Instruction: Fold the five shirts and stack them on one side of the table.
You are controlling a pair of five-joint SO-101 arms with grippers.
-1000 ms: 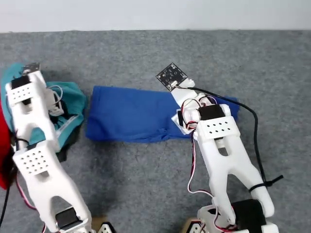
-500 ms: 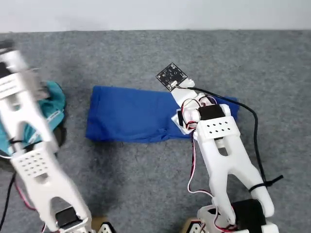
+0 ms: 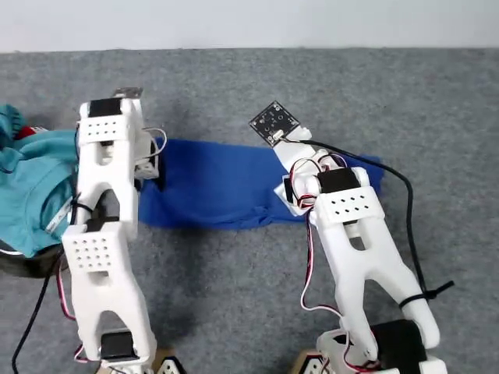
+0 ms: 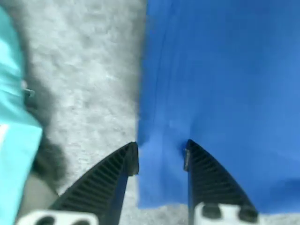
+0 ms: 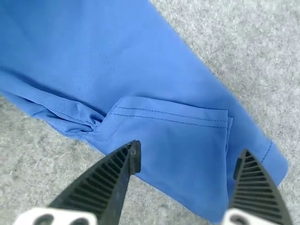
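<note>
At the left edge of the table (image 3: 234, 312), the high view shows a teal shirt (image 3: 35, 183) cut off by the frame. A bit of red cloth (image 3: 27, 131) lies at its far side and a dark object (image 3: 19, 263) at its near side; neither can be identified. The blue shirt (image 3: 210, 183) lies flat in a long band across the middle, with bare table along its far and near sides.

The left gripper (image 4: 161, 157) is partly open and holds nothing. The left wrist view shows one jaw at the blue shirt's left edge and the other over the cloth. The left arm (image 3: 105, 179) hides this from above. Contact with the cloth cannot be judged.

The right gripper (image 5: 185, 161) is wide open and empty, above the shirt's right end. There the right wrist view shows a folded flap (image 5: 173, 129) with a stitched hem. From above, the right arm (image 3: 351, 226) covers that end.
</note>
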